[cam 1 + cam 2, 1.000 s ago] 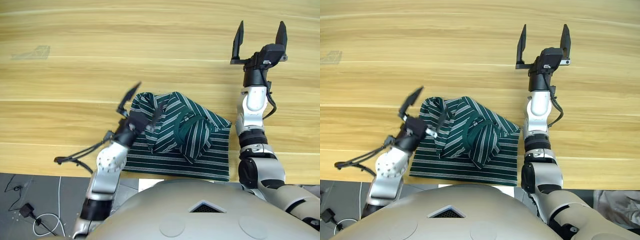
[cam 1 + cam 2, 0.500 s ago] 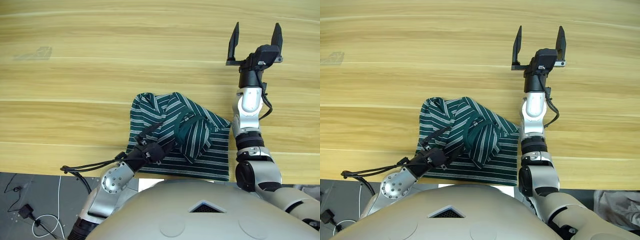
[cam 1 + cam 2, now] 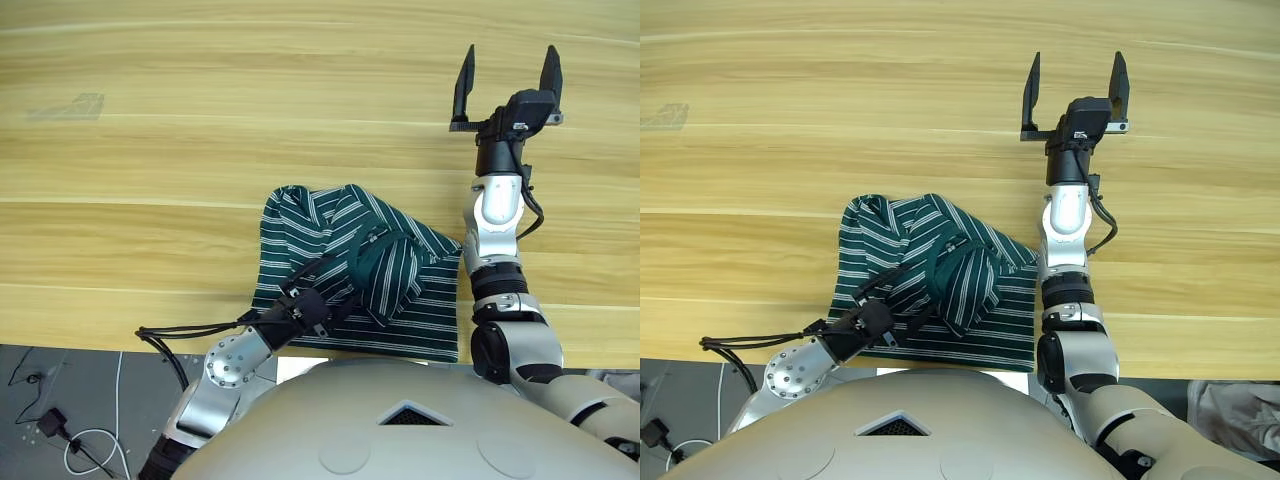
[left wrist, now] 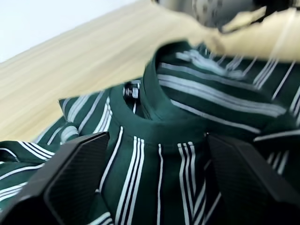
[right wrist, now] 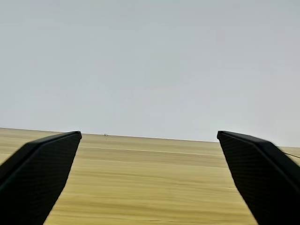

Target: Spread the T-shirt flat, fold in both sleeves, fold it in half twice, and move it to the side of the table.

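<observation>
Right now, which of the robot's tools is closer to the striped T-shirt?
Left. The left tool is open over the T-shirt; the right tool is open above the table, well beyond it.

A pale plank-grained counter point(image 3: 200, 150) stretches well beyond the right claw point(image 3: 510, 55) to a plain whitish wall point(image 5: 150, 61), while nearer than the left claw point(image 3: 335, 282), past the counter's edge, grey floor point(image 3: 60, 385) carries black cables point(image 3: 85, 445).

The T-shirt point(image 3: 400, 270) lies bunched, so its sleeves are lost among the folds. The left gripper point(image 4: 158, 139) covers part of the shirt's near left side. Beyond the shirt's collar the cloth blurs, and the left wrist view's edges cut the shirt off.
</observation>
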You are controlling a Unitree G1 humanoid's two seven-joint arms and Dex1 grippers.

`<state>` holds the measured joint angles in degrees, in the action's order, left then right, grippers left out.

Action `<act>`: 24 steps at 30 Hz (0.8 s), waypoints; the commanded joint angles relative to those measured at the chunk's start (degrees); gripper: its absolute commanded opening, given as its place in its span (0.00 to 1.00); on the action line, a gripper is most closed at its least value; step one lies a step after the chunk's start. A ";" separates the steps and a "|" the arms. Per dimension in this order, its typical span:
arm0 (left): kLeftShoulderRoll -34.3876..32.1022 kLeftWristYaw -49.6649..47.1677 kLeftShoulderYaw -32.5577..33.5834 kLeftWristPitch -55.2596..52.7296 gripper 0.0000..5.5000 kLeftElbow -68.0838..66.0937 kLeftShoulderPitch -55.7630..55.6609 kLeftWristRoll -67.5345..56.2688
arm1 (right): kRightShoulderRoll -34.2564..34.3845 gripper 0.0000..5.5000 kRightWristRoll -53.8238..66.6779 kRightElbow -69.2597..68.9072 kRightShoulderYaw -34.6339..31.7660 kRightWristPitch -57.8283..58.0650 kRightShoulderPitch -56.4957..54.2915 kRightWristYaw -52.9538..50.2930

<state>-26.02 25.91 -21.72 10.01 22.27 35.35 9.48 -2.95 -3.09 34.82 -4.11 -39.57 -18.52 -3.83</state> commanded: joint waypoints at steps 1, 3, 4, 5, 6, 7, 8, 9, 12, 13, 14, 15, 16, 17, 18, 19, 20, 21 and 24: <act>0.49 0.04 -1.12 0.49 0.70 -1.76 -0.68 -0.12 | 0.33 0.98 -0.23 -0.36 0.25 0.88 -0.67 -0.41; 0.60 0.35 -1.35 0.66 0.70 -2.34 -0.80 -1.04 | 0.40 0.98 -0.28 -0.07 0.38 0.83 -0.88 -0.39; 0.66 0.43 -1.40 0.72 0.70 -2.60 -0.85 -1.37 | 0.42 0.98 -0.31 0.06 0.44 0.82 -0.95 -0.40; 0.70 0.50 -1.45 0.77 0.70 -2.83 -0.88 -1.72 | 0.43 0.98 -0.33 0.14 0.49 0.82 -1.01 -0.42; 0.71 0.55 -1.47 0.81 0.70 -2.96 -0.94 -1.90 | 0.43 0.98 -0.35 0.15 0.53 0.84 -1.02 -0.45; 0.71 0.58 -1.47 0.83 0.70 -3.03 -1.00 -2.01 | 0.42 0.98 -0.35 0.14 0.55 0.85 -1.01 -0.47; 0.78 0.45 -1.43 0.95 0.70 -3.11 -1.11 -1.93 | 0.41 0.98 -0.33 0.13 0.58 0.86 -1.01 -0.45; 0.89 0.12 -1.28 1.24 0.70 -3.19 -1.15 -1.80 | 0.41 0.98 -0.34 0.11 0.62 0.85 -0.97 -0.46; 1.16 -0.89 -0.79 1.89 0.66 -3.32 -1.39 -1.42 | 0.41 0.98 -0.43 0.01 0.68 0.88 -0.85 -0.53; 1.19 -0.99 -0.78 1.91 0.65 -3.35 -1.47 -1.42 | 0.42 0.98 -0.44 0.04 0.71 0.88 -0.84 -0.51; 1.20 -1.03 -0.80 1.91 0.62 -3.38 -1.52 -1.43 | 0.42 0.98 -0.44 0.08 0.74 0.87 -0.84 -0.50; 1.21 -1.06 -0.81 1.94 0.58 -3.42 -1.58 -1.42 | 0.43 0.98 -0.44 0.12 0.76 0.85 -0.84 -0.53; 1.22 -1.10 -0.80 2.00 0.55 -3.46 -1.63 -1.41 | 0.43 0.98 -0.45 0.13 0.77 0.84 -0.83 -0.57; 1.24 -1.15 -0.78 2.05 0.52 -3.52 -1.67 -1.38 | 0.45 0.98 -0.47 0.16 0.79 0.82 -0.83 -0.61; 1.26 -1.21 -0.75 2.10 0.46 -3.61 -1.72 -1.34 | 0.46 0.98 -0.49 0.18 0.82 0.80 -0.82 -0.63; 1.28 -1.27 -0.72 2.15 0.44 -3.71 -1.77 -1.30 | 0.48 0.98 -0.51 0.23 0.85 0.79 -0.84 -0.65; 1.32 -1.34 -0.68 2.17 0.41 -3.79 -1.79 -1.29 | 0.49 0.98 -0.53 0.26 0.87 0.78 -0.85 -0.65; 1.40 -1.44 -0.65 2.19 0.38 -3.92 -1.85 -1.25 | 0.48 0.98 -0.53 0.29 0.89 0.77 -0.86 -0.67; 1.66 -1.68 -0.57 2.15 0.30 -4.39 -2.23 -1.21 | 0.44 0.98 -0.52 0.49 0.95 0.73 -0.96 -0.76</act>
<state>-24.34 24.62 -22.68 11.77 18.31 33.49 7.77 -2.80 -3.14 34.87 -3.25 -39.56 -18.58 -4.28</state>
